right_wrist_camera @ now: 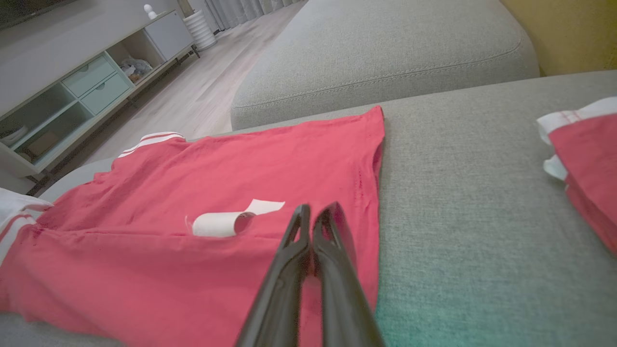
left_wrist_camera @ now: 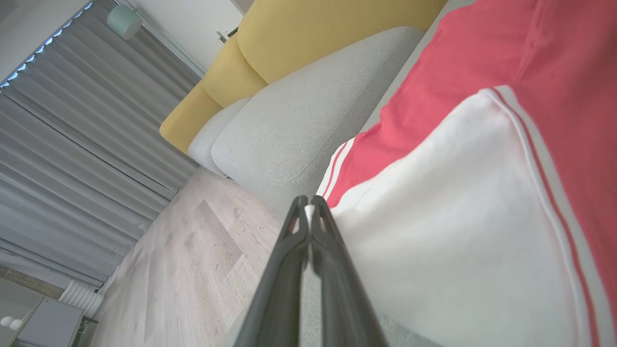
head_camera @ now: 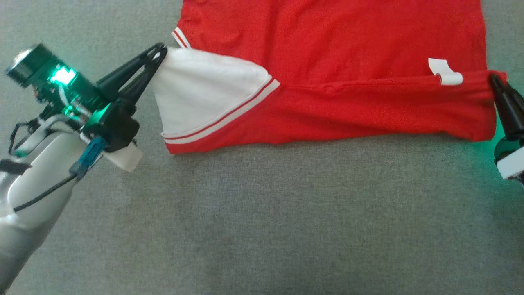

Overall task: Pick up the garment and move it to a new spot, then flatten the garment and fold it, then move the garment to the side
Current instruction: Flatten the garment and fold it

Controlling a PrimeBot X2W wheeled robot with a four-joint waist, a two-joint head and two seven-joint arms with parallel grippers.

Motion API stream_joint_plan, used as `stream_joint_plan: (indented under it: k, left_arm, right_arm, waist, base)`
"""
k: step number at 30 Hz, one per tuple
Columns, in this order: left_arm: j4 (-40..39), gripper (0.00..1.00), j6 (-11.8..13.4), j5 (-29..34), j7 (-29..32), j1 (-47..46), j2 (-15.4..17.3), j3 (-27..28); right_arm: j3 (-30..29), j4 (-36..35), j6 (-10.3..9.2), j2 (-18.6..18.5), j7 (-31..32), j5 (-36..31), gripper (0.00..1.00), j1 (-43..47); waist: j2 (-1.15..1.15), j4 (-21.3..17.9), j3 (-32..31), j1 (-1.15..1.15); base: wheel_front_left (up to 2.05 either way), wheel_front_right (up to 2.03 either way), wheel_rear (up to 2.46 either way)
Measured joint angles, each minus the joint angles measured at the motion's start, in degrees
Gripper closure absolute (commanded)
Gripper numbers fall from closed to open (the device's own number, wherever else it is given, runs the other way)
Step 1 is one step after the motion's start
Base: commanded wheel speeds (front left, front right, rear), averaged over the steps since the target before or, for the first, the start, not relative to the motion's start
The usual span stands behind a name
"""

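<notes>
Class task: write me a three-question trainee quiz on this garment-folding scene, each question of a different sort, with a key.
1. True or false: the left gripper is shut on the white part of the garment.
2. What does the right gripper pinch? A) a towel B) the garment's red edge C) nothing
3. Fill in: the garment lies on a ____ cushion.
Key: 1 true; 2 B; 3 grey.
</notes>
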Motion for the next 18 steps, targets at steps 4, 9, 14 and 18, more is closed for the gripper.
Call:
stream_joint_plan:
  k: [4, 9, 14, 18]
  left_arm:
    - [1.1, 0.00, 0.3, 0.3, -0.1, -1.5, -1.8, 0.0]
    - [1.9, 0.00, 1.5, -0.1, -0.1, -1.3, -3.3, 0.4]
    - [1.1, 0.00, 6.0, -6.4, -0.1, 4.0, -5.2, 5.5]
    - [-1.5, 0.00, 7.8, -12.6, -0.1, 13.9, -7.8, 8.0]
  right_arm:
    - [0.6, 0.7, 0.00, 0.2, -0.1, -0.2, 0.96, -1.7]
    - [1.6, 2.4, 0.00, 0.7, -1.0, -1.1, 0.00, -3.4]
    - [1.7, 3.7, 0.00, 1.1, -2.6, -1.0, 0.00, -3.2]
    - [1.0, 4.4, 0.00, 0.9, -4.7, -0.5, 0.00, -1.4]
  waist:
    - [0.00, -0.1, 1.0, 0.00]
    - [0.00, -0.5, 1.7, 0.01]
    - [0.00, -0.6, 0.6, 0.00]
    - [0.00, -0.5, -1.0, 0.00]
  base:
    - [0.00, 0.00, 0.00]
    - [0.00, 0.00, 0.00]
    - [0.00, 0.00, 0.00]
    - [0.00, 0.00, 0.00]
